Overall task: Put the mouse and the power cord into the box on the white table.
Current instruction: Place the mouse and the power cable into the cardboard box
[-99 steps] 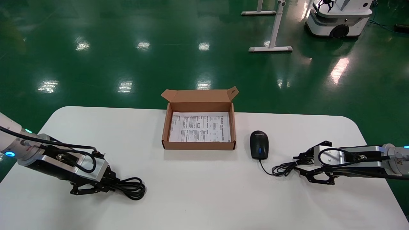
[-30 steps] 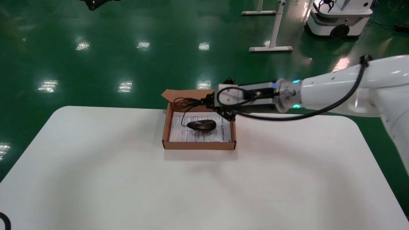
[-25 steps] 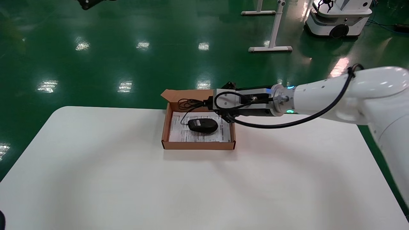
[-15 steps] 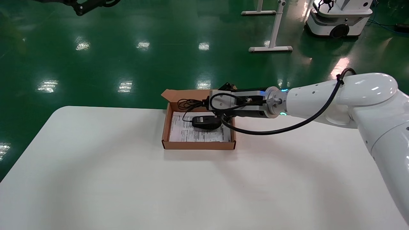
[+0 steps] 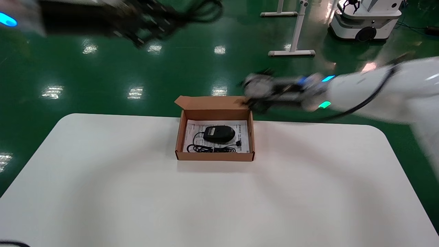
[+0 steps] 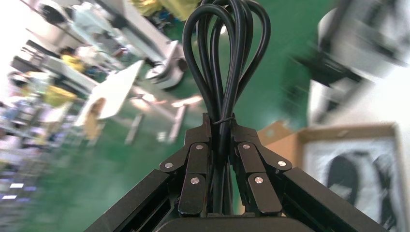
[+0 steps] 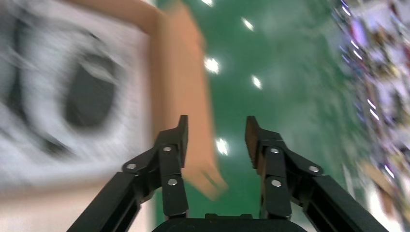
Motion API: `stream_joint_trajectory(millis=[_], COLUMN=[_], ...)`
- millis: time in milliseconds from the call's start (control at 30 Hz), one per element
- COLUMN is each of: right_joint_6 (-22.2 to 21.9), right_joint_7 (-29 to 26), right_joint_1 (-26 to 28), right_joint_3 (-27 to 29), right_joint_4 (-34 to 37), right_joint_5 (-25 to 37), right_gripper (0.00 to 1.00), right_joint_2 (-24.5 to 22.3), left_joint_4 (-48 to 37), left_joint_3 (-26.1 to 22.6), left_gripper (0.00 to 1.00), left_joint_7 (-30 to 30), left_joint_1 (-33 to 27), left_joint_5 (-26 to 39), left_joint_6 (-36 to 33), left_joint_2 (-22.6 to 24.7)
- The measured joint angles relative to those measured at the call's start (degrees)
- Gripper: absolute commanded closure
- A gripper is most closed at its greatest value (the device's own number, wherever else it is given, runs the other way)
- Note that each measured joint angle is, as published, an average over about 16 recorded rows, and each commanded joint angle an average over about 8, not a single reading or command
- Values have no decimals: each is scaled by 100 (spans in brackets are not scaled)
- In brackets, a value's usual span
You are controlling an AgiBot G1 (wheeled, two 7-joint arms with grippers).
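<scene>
We are holding our left gripper (image 5: 144,25) high above the far left of the scene, well apart from the large smooth white table (image 5: 103,192) with its rounded corners. In the left wrist view the left gripper (image 6: 220,130) is pinching its black fingers (image 6: 193,164) together on the thick glossy black power cord (image 6: 227,53), whose loops are standing out past the fingertips. From the head view the power cord (image 5: 202,8) is showing as a dark blurred bundle beyond the gripper, over the shiny green floor (image 5: 103,75).

The shallow brown cardboard box (image 5: 215,156) is sitting on the far middle of the table with its flap lid standing up at the back. The small black oval mouse (image 5: 219,133) is lying inside it on the white printed sheet (image 5: 190,132), underside label facing up, with its thin black cable (image 5: 205,148) bunched along the near wall of the box.

We are carrying our right gripper (image 5: 252,92) in the air just past the box's far right corner, touching nothing. In the right wrist view the right gripper (image 7: 216,135) is spreading its fingers (image 7: 176,140) apart with nothing between them, and the mouse (image 7: 89,99) is showing as a dark blur in the box (image 7: 183,87).

A white wheeled robot base (image 5: 365,20) and a white metal stand (image 5: 293,31) are standing on the floor behind.
</scene>
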State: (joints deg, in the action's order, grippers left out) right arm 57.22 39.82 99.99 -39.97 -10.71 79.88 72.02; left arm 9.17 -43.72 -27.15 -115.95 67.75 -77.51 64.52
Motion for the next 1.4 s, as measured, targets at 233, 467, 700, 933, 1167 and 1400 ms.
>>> stream_joint_trajectory(millis=[233, 467, 700, 933, 1167, 1400], right_joint_6=[502, 934, 1021, 1102, 1186, 1239], right_joint_7=[172, 391, 508, 517, 471, 394], right_joint_1=[525, 815, 902, 911, 915, 873], right_joint_3=[57, 74, 78, 108, 130, 163], right_joint_4=[358, 614, 809, 932, 1019, 993], right_joint_5=[-62, -70, -68, -113, -146, -199], right_gripper=[0, 0, 0, 0, 0, 0], right_joint_2=[-805, -1384, -1554, -1543, -1522, -1538], left_joint_4=[-425, -484, -334, -201, -146, -105], left_joint_3=[-29, -209, -395, -580, -720, -768], left_gripper=[100, 100, 100, 37, 0, 0], left_joint_7=[-169, -374, -374, -252, -166, -138], left_joint_1=[664, 1161, 1442, 1545, 1562, 1566], left_joint_5=[-6, 224, 433, 612, 744, 784], left_joint_6=[532, 1235, 1782, 1960, 1999, 1990], left_joint_2=[743, 1192, 1299, 1287, 1285, 1268])
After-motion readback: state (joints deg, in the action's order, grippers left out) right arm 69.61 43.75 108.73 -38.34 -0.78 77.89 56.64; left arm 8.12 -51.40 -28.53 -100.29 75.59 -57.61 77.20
